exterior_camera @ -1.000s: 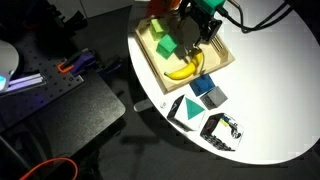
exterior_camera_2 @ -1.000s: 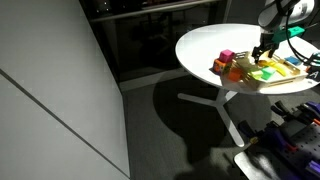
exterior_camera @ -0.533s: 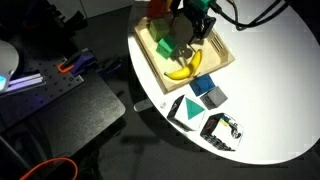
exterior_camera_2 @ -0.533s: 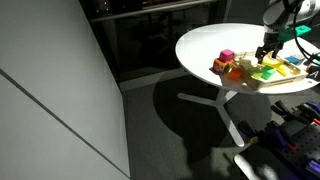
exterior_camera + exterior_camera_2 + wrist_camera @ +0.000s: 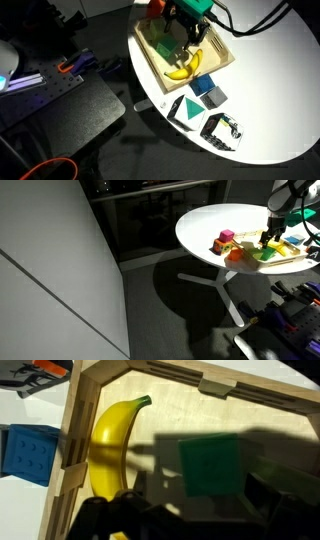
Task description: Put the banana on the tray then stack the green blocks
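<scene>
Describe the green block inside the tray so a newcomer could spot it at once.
On the round white table stands a light wooden tray. In the wrist view the green block lies on its floor, next to the yellow banana. It is square-faced and green, apart from the banana; the blue block sits outside the tray wall.

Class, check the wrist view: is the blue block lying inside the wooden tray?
No, the blue block sits outside the tray, beyond its side wall, while the banana lies inside it.
</scene>
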Controlling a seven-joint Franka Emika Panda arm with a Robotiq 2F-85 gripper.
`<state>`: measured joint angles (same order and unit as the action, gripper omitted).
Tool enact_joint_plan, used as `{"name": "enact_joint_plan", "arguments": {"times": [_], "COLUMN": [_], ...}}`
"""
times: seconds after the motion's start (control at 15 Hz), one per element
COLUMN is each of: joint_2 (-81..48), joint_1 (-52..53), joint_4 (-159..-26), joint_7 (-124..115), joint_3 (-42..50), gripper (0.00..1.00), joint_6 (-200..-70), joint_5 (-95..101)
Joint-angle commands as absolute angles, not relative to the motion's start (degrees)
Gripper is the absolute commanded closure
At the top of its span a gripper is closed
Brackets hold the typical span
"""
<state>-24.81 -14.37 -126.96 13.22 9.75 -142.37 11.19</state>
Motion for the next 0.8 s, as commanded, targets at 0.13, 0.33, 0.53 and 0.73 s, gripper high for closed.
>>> {"name": "enact_joint_plan", "arguments": {"times": [0.13, 0.33, 0.53, 0.73], "joint_2": [-22.6, -22.79, -23.38, -23.44], "joint_1": [-13.89, -13.94, -13.83, -13.5], "joint_4": [-132.7, -134.0, -134.11, -133.85], "joint_7": [16.29, 16.93, 16.75, 15.82], "joint_3": [10.56, 10.69, 11.01, 11.61], "gripper": [0.0, 0.0, 0.0, 0.34], "joint_6": [-150.14, -153.05, -153.67, -152.92], "joint_5": [15.46, 16.38, 16.44, 16.46]}}
